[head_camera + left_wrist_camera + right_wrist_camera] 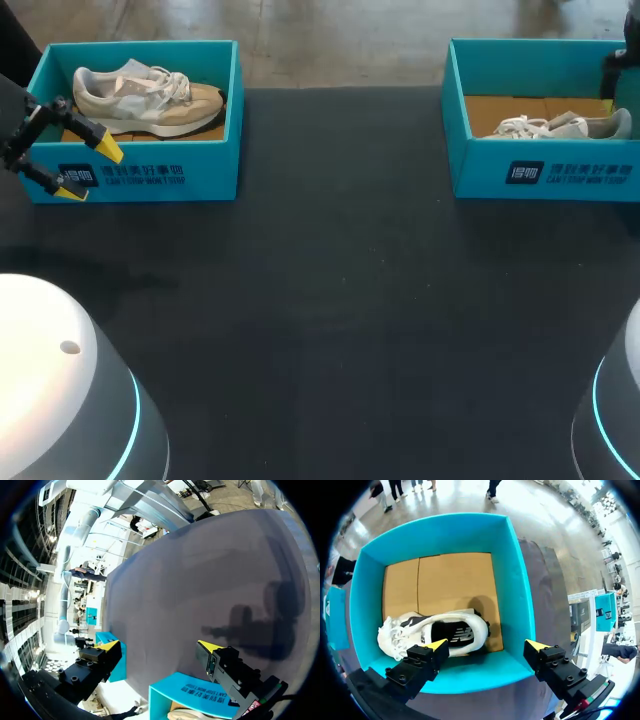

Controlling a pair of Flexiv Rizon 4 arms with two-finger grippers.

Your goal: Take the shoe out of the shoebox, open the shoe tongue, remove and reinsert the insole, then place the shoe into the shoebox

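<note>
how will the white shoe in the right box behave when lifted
Likely light for its size: the white shoe is a low-cut sneaker. Its wide open collar probably flexes if pinched. The bunched laces may dangle and catch the shoebox wall.

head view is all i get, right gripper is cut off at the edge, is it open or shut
Observer: Open. The right wrist view shows the right gripper above the right shoebox, fingers apart and touching nothing.
Operator: ok and how is the shoe sitting in there
Observer: The white shoe lies along the box wall nearest the gripper. Its opening faces the wrist camera, with the dark insole showing inside.
</note>
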